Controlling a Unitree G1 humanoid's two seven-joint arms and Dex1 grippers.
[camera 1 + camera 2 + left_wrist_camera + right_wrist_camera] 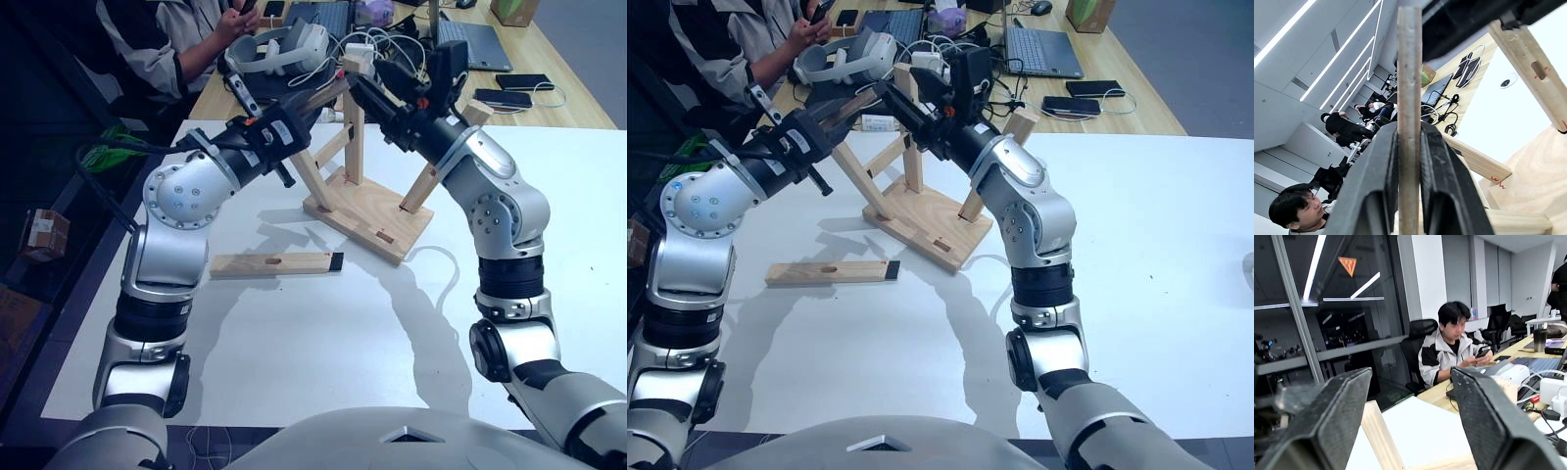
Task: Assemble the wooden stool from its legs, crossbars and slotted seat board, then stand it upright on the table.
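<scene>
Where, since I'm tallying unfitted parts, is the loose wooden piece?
Left eye view: the loose wooden piece lies flat on the table, on the robot's left, in front of the seat board.

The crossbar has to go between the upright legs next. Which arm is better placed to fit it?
Left, probably. The left gripper is shut on the crossbar, held up beside the upright legs. The right gripper stands open near one leg's top, carrying nothing.
</scene>
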